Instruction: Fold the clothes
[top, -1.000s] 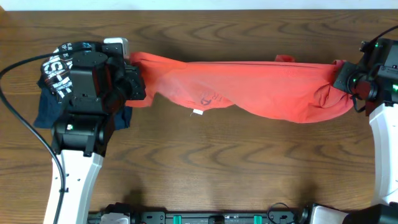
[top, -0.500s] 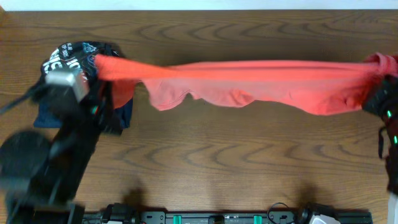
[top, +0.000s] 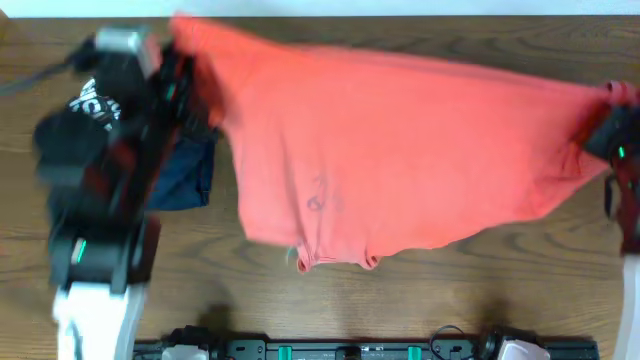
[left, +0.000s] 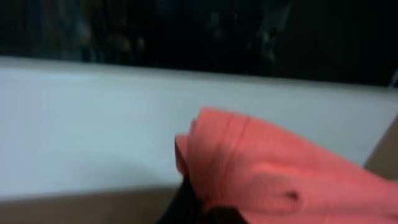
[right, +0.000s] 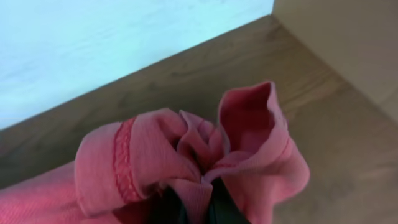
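- White letters on the black garment (top: 92, 99) are blurred and partly hidden; no word can be read.
- Faint marks show through the middle of the T-shirt (top: 400, 150); they are not legible.

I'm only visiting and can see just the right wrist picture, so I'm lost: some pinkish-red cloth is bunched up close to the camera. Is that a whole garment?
Observer: Yes. The overhead view shows an orange-red T-shirt stretched wide across the table.
Operator: What holds the far end?
Observer: The left gripper has a hemmed edge pinched, as the left wrist view shows.
Operator: Is anything else there?
Observer: A black garment with white lettering and a navy garment sit at the table's left end.
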